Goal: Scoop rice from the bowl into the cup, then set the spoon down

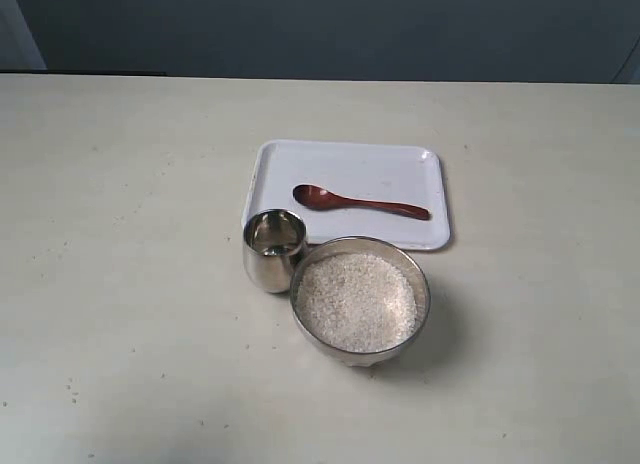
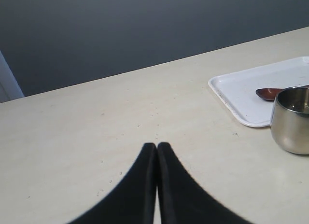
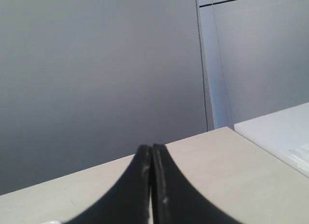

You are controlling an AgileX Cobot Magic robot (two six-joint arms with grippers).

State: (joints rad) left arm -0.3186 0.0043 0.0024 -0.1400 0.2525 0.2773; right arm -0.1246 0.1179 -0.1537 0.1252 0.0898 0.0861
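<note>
The wide steel bowl [image 1: 360, 300] stands at the table's middle front, filled with white rice [image 1: 356, 302]. Touching its left side is the small steel cup [image 1: 274, 249] [image 2: 292, 120]; its inside is not clear to see. The reddish-brown wooden spoon [image 1: 358, 202] [image 2: 270, 93] lies flat on the white tray, scoop to the left. Neither gripper shows in the exterior view. My left gripper [image 2: 157, 146] is shut with nothing in it, high over bare table left of the cup. My right gripper [image 3: 151, 147] is shut and empty too, facing the table's far edge and the wall.
A white rectangular tray [image 1: 345, 164] [image 2: 241, 91] lies behind the bowl and cup. The beige table [image 1: 120, 284] stretches wide on both sides. A dark wall stands behind the table's far edge. A white surface [image 3: 280, 132] lies beyond the table corner in the right wrist view.
</note>
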